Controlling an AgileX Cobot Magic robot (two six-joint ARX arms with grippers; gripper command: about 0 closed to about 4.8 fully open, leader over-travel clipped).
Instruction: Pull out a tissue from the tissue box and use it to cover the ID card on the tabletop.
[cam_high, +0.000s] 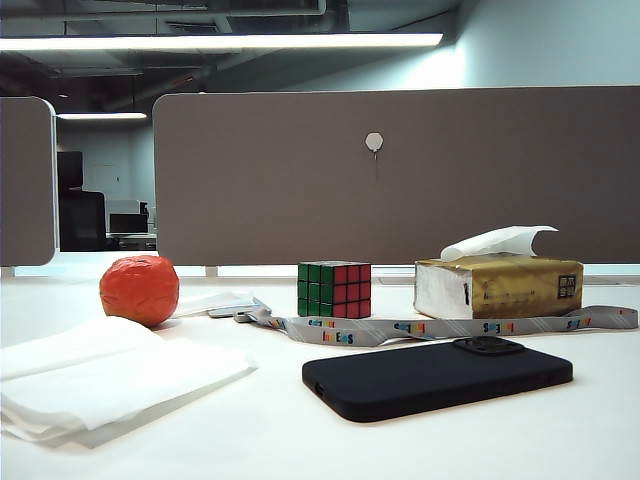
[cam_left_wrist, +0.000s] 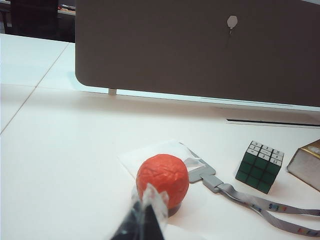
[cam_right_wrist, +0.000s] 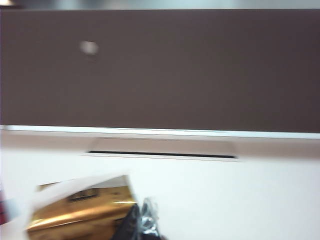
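Nearest on the counter (cam_high: 300, 440) lie a black phone (cam_high: 437, 378) and, at its 9 o'clock, a thick pile of paper (cam_high: 100, 385); neither is needed. Behind the phone runs the grey lanyard (cam_high: 440, 327). At its 9 o'clock end, just beyond the orange ball (cam_high: 139, 289), a thin white sheet (cam_high: 215, 300) lies flat on the counter. Of the ID card, only part of its grey holder shows. I judge that the rest lies under that sheet, since the lanyard's clip (cam_left_wrist: 200, 173) ends at the sheet's edge.

The puzzle cube (cam_high: 334, 289) stands at 11 o'clock from the phone, and the tissue box (cam_high: 498, 288) at 1 o'clock, with one tissue (cam_high: 497, 241) curling up out of its slot.

That tissue should be very light, limp and easy to tear. It should be pinched on the raised fold and drawn straight up, as the light box may lift with it.

Neither hand appears in the exterior view. The left hand (cam_left_wrist: 146, 215) is empty, with its fingers apparently pressed together. It is held well above the counter, on the near side of the ball, and the white sheet is just past that. The right hand (cam_right_wrist: 142, 222) is clenched and holds nothing, with the box blurred close beside its tips.
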